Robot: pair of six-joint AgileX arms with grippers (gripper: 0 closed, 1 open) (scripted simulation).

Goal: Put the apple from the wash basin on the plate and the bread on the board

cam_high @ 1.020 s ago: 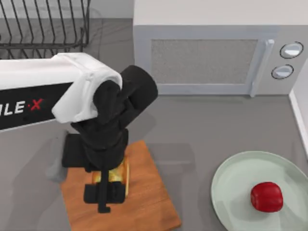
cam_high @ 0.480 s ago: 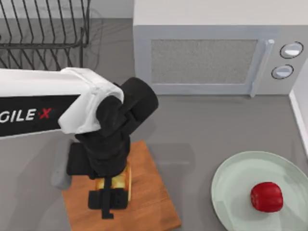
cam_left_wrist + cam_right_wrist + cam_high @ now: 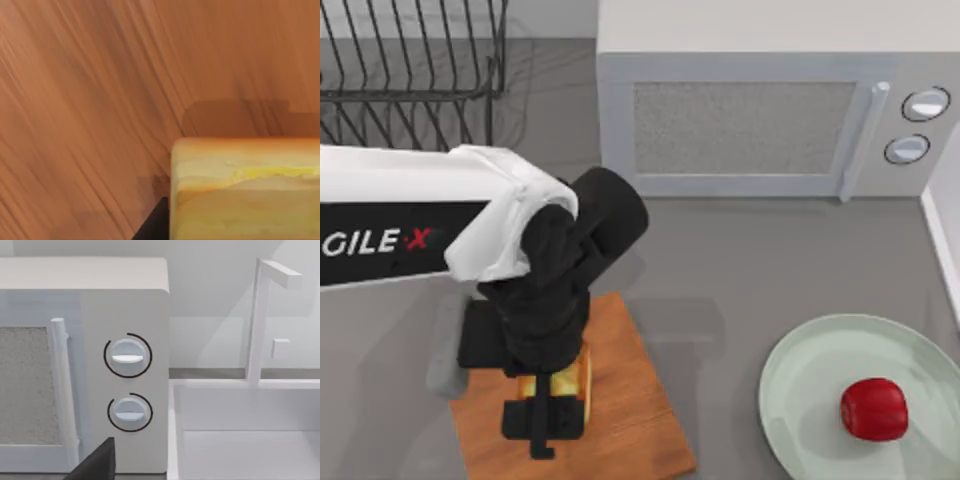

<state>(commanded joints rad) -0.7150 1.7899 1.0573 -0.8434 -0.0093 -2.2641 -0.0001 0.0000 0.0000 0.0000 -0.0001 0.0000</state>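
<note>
While the grey counter [image 3: 740, 260] filled the top view, a white microwave [image 3: 770, 110] stood along its upper edge from the middle to the right, with a vertical door handle [image 3: 860, 140] and two round knobs [image 3: 918, 125] at its right end. A black wire dish rack [image 3: 410, 60] sat in the upper left corner. The left arm [image 3: 410, 225], white with a black wrist, reached in from the left edge of the frame and bent down over the board [image 3: 640, 420], which lay at the lower left centre. The plate [image 3: 800, 400] rested at the lower right, well apart from the board, and the apple [image 3: 874, 409] lay on it, right of the plate's centre.

The left claw [image 3: 545, 420] pointed down over the board, its fingers closed against the bread [image 3: 573, 378], which showed as a golden-orange block between the black parts. In the left wrist view the bread [image 3: 245, 190] sat very near the wood grain of the board [image 3: 100, 100], casting a shadow on it; whether it touched the board I could not tell.

The right wrist view faced the microwave [image 3: 125, 315] knobs and the white wash basin [image 3: 250, 435] with its tap [image 3: 260, 320]; a dark part of the right claw [image 3: 97, 462] showed at the lower edge, and I could not tell how its fingers stood.
</note>
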